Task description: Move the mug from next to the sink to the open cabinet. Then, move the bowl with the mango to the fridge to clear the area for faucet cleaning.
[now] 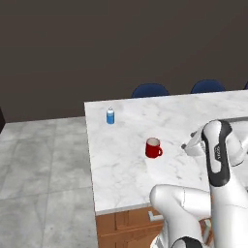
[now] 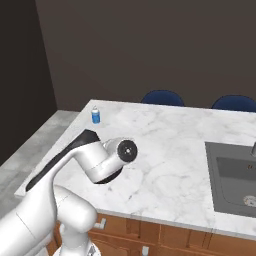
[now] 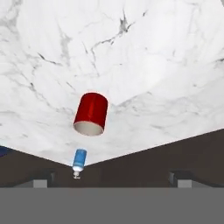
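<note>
The red mug point(image 1: 153, 147) stands upright on the white marble counter point(image 1: 121, 164), its handle to the right. In the hand view the mug point(image 3: 91, 113) appears upside down, ahead of my gripper point(image 3: 113, 178) and apart from it. The gripper is open, its two dark tips wide apart with nothing between them. In the left base view my hand point(image 1: 190, 143) hovers just right of the mug. The dark grey sink point(image 2: 232, 175) is set into the counter at the right, with a bit of the faucet point(image 2: 253, 148) at the frame edge. The bowl, mango, fridge and open cabinet are out of view.
A small blue bottle point(image 1: 110, 116) stands near the counter's far left corner, also seen in the other views point(image 2: 95, 116) point(image 3: 79, 161). Blue chairs point(image 1: 150, 90) sit behind the counter. Low wooden cabinets point(image 1: 126, 223) run under its front edge. Grey floor lies to the left.
</note>
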Controlling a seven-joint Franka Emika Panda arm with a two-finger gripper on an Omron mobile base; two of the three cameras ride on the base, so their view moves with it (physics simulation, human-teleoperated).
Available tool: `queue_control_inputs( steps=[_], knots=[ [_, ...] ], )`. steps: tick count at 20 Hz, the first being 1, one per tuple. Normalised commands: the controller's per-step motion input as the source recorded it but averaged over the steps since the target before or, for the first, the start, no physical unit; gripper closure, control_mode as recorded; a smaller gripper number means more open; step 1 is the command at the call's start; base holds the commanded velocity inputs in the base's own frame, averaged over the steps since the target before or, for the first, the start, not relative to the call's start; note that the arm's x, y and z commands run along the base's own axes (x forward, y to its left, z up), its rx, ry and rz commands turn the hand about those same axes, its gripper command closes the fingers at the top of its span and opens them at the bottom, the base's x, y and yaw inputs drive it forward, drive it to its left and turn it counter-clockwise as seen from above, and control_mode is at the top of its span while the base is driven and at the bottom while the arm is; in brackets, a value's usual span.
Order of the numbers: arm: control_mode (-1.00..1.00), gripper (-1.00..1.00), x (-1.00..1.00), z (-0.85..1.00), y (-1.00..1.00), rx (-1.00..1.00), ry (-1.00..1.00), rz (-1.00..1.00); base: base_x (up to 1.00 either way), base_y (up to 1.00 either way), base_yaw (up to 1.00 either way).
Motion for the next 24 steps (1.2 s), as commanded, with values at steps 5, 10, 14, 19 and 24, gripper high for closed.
queue_control_inputs(
  steps=[5, 10, 14, 19, 24],
  knots=[
    [-1.00, -1.00, 0.66, -0.04, 0.01, 0.08, 0.49, -0.20, 0.00, 0.00, 0.00],
    [-1.00, -1.00, 0.43, -0.06, 0.01, 0.00, 0.56, 0.00, 0.00, 0.00, 0.00],
    [-1.00, -1.00, 0.01, -0.31, 0.03, 0.01, 0.13, 0.00, 0.00, 0.00, 0.00],
    [-1.00, -1.00, 0.05, -0.64, 0.00, 0.02, 0.04, -0.02, 0.00, 0.00, 0.00],
    [-1.00, -1.00, 0.41, -0.38, 0.02, 0.00, 0.00, -0.06, 0.00, 0.00, 0.00]
  ],
)
